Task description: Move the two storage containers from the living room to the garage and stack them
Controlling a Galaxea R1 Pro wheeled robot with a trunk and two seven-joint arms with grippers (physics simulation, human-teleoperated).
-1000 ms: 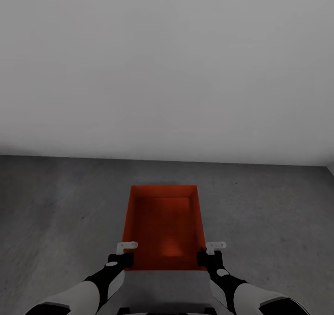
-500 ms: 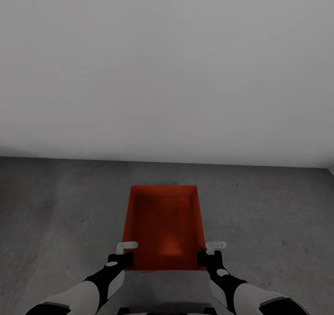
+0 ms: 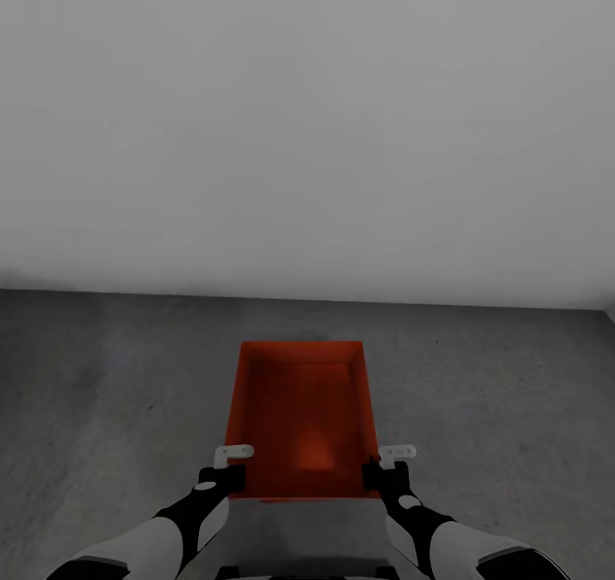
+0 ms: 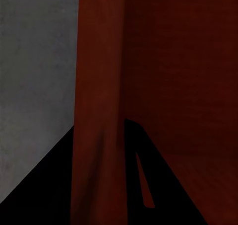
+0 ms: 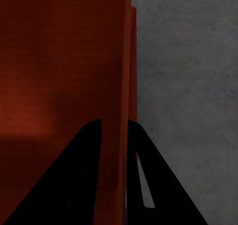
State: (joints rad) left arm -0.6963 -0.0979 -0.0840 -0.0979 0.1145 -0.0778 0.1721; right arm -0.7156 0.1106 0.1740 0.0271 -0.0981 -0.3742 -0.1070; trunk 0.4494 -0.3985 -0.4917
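An orange-red storage container [image 3: 303,409] with no lid hangs low over the dark grey floor [image 3: 504,392], its long side pointing away from me. My left gripper [image 3: 224,475] is shut on its near left wall, and my right gripper [image 3: 384,472] is shut on its near right wall. In the left wrist view the left gripper [image 4: 99,130] has its dark fingers on either side of the thin container wall [image 4: 99,61]. The right wrist view shows the right gripper [image 5: 114,123] pinching the wall [image 5: 124,56] the same way. A thin second orange-red edge [image 5: 133,61] runs beside that wall; what it belongs to is unclear.
A plain white wall [image 3: 307,136] stands close ahead, meeting the floor just beyond the container. Bare grey floor spreads to the left [image 3: 102,392] and right of the container. Bare grey floor [image 3: 303,533] lies below the container's near end.
I have moved very slightly closer to the wall, so the line between wall and floor sits a touch lower. Both grippers keep the same hold on the container.
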